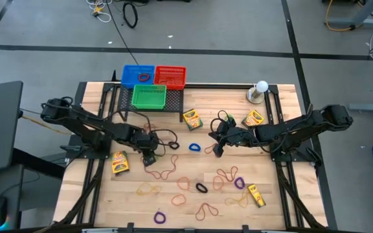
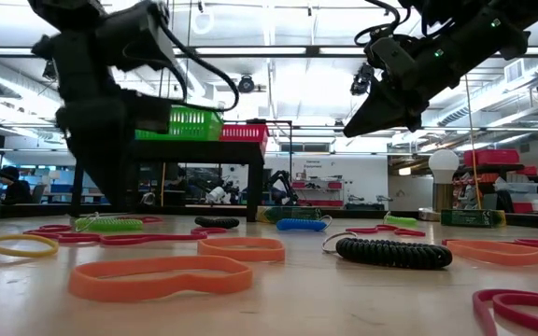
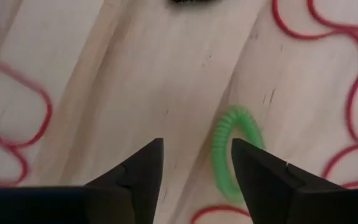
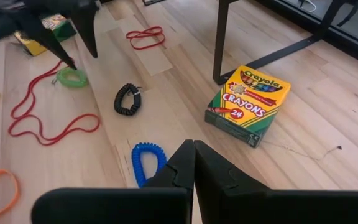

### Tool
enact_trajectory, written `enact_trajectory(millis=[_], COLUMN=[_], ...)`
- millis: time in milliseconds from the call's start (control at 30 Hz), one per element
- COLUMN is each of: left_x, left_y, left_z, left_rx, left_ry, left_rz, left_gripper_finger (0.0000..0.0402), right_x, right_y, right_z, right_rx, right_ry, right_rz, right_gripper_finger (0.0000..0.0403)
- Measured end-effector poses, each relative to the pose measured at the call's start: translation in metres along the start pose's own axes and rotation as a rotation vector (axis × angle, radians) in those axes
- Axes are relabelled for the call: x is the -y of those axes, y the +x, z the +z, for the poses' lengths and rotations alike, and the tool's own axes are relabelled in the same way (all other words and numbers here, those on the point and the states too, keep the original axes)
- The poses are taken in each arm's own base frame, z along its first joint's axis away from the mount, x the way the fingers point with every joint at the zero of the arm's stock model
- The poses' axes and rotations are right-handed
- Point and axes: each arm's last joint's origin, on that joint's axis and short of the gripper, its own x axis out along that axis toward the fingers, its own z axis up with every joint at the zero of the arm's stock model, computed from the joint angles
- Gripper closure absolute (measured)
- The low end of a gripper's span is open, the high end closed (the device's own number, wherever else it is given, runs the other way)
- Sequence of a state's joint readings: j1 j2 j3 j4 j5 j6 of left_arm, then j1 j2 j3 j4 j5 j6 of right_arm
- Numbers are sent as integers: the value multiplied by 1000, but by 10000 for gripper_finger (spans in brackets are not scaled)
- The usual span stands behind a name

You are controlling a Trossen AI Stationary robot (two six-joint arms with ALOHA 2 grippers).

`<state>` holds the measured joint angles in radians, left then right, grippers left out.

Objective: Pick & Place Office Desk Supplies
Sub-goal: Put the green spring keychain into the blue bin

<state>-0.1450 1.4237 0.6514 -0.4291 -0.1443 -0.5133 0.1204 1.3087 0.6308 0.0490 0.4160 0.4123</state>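
Currently the left gripper (image 3: pixel 194 171) is low over the table (image 1: pixel 109 200), fingers spread and holding nothing. A green coil (image 3: pixel 232 152) lies flat on the wood just ahead of them, beside one fingertip; whether it touches cannot be told. In the right wrist view the same coil (image 4: pixel 72 77) sits at the tip of one left finger, next to a red band (image 4: pixel 48 118).

The right gripper (image 4: pixel 193 163) is clenched, empty, and raised above the table near its middle. Below and just ahead of it lies a blue coil (image 4: pixel 145 160); a black coil (image 4: pixel 127 98) lies farther on, and a crayon box (image 4: pixel 248 104) rests near a rack leg.

From above, three more crayon boxes are visible: one (image 1: pixel 120 162) by the left arm, one (image 1: pixel 254 118) near the right arm, one (image 1: pixel 256 195) toward the near edge. Orange, yellow and purple bands are scattered across the near half of the table. Blue, red and green baskets (image 1: pixel 149 96) stand on the rack at the far edge.
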Motion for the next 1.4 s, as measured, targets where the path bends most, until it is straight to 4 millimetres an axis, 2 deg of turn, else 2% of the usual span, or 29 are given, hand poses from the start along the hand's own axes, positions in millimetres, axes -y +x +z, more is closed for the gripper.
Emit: enact_trajectory(millis=[133, 267, 400, 567, 667, 867, 1067, 1233, 1400], left_x=[1, 3, 3, 4, 2, 2, -5, -30, -74], left_y=[14, 22, 22, 17, 9, -39, -112, -172, -216], left_z=[-1, -3, -4, -2, -3, 13, 34, 53, 72], left_rx=[-41, -84, -77, -53, -43, 164, 456, 630, 727], left_ry=[110, 146, 139, 129, 104, 51, -82, -304, -476], left_rz=[17, 3, 24, 12, -4, -100, -143, -45, 171], left_gripper_finger=[234, 258, 299, 378, 388, 389, 389, 390, 390], right_x=[0, 0, 0, 0, 0, 0, 0, 0, 0], right_y=[0, 0, 0, 0, 0, 0, 0, 0, 0], right_z=[0, 0, 0, 0, 0, 0, 0, 0, 0], right_rx=[0, -1, 0, 0, 0, -1, -1, -1, -1], right_ry=[-3, -1, 1, 1, 1, 1, 1, 1, 2], right_rz=[0, 0, 0, 0, 0, 0, -1, 0, 0], right_gripper_finger=[394, 394, 394, 394, 394, 394, 394, 394, 394])
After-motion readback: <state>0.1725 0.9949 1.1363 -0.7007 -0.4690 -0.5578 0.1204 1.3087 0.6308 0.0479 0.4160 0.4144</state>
